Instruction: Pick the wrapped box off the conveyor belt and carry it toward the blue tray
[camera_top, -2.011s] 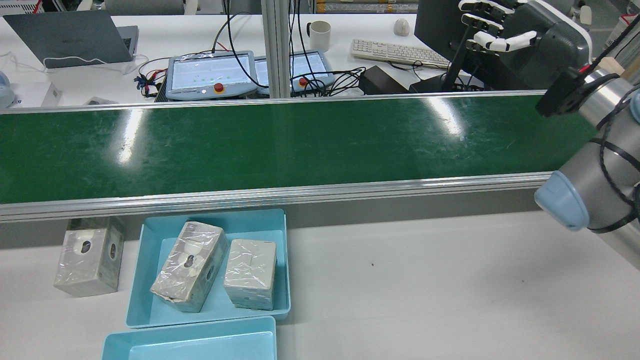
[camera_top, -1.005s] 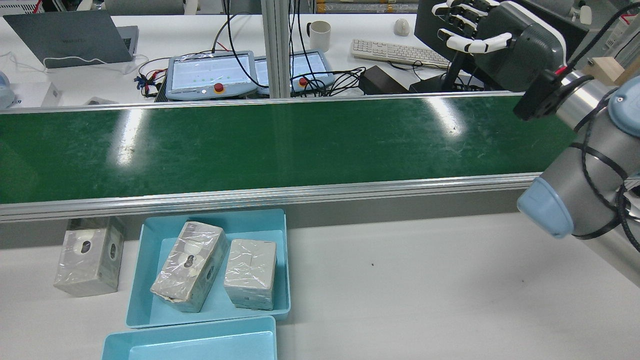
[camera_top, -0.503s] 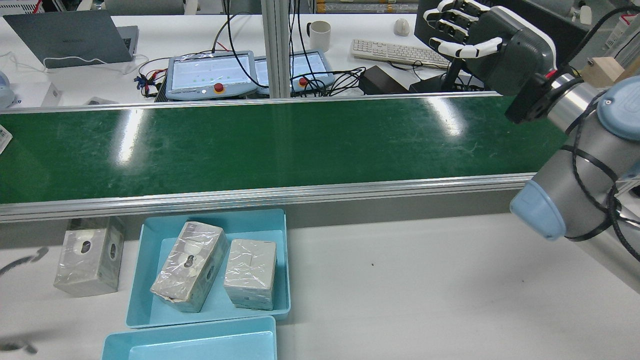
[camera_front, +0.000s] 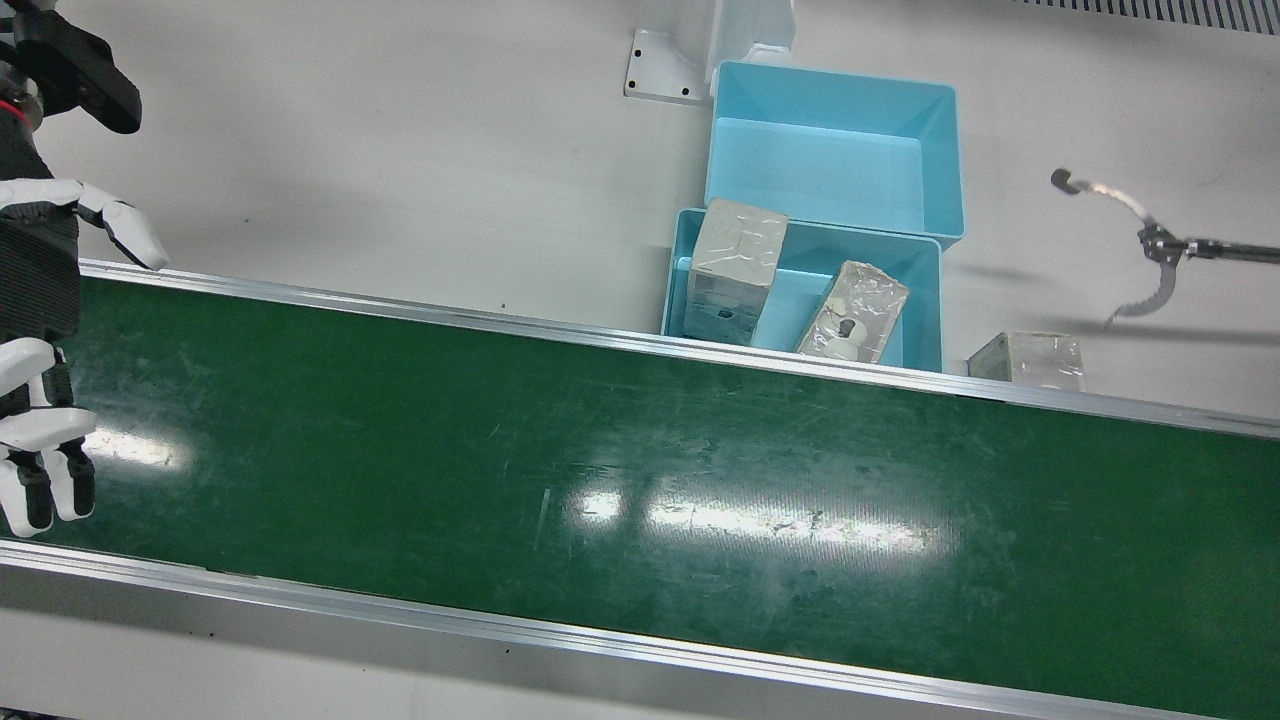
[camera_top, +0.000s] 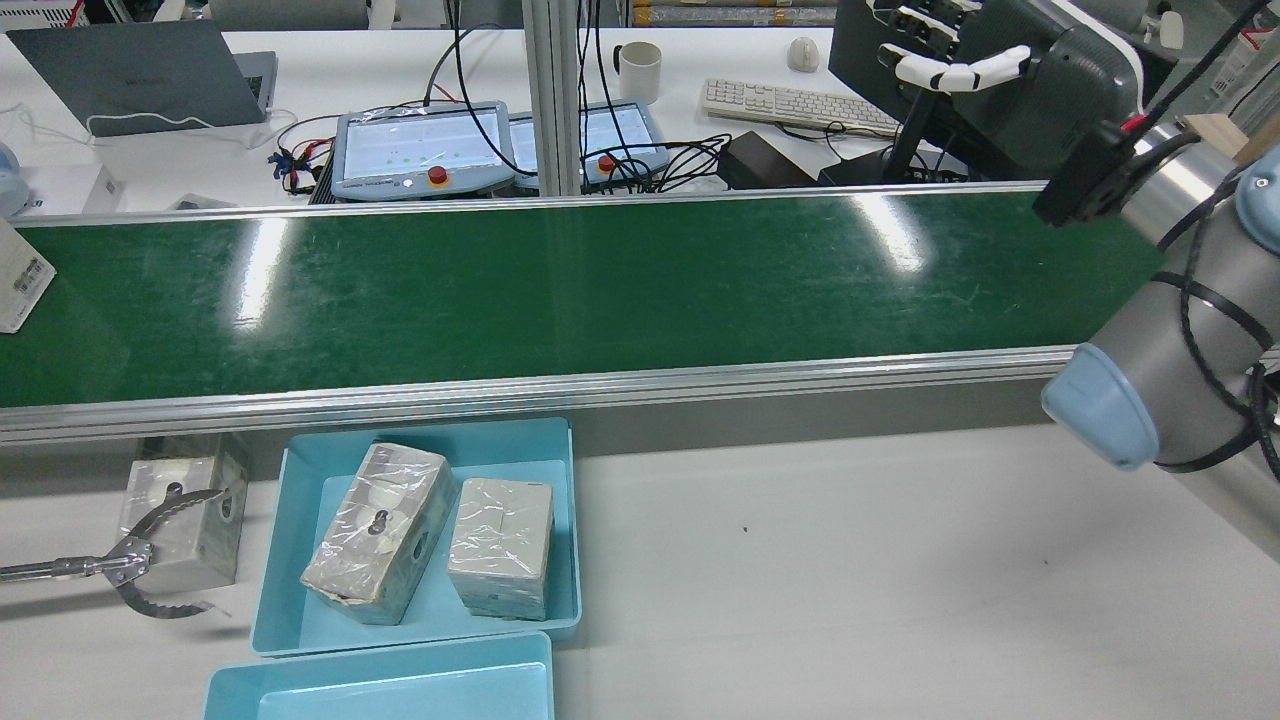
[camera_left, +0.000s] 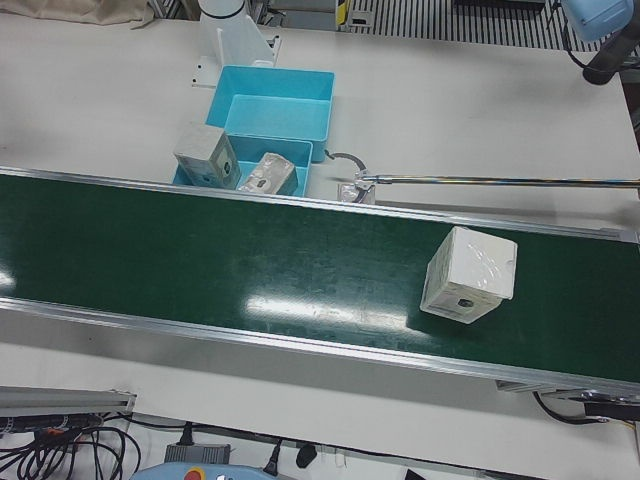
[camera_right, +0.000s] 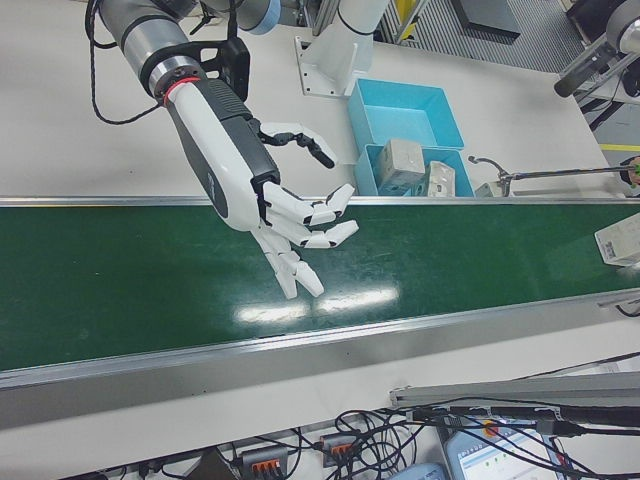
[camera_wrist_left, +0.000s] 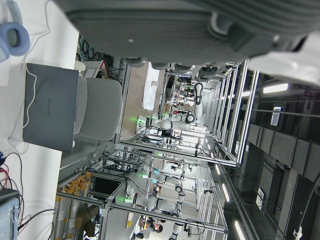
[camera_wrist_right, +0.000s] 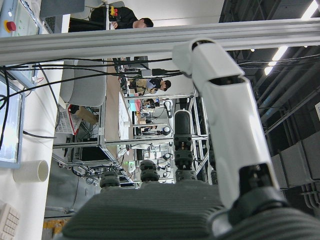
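My right hand (camera_right: 285, 215) (fingers spread, empty) waits above the conveyor belt (camera_right: 150, 290); mistiming the approaching wrapped box (camera_left: 468, 275) risks a miss.

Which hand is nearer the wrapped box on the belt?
Likely left: only the left arm shows, past the table at the end holding the wrapped box. The right hand hovers open over the conveyor belt at its opposite end.

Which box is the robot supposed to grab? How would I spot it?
Find the long green conveyor belt. The wrapped box is the only one sitting on it, near one end. The other wrapped boxes are off the belt: two in the blue tray, one on the white table beside it.
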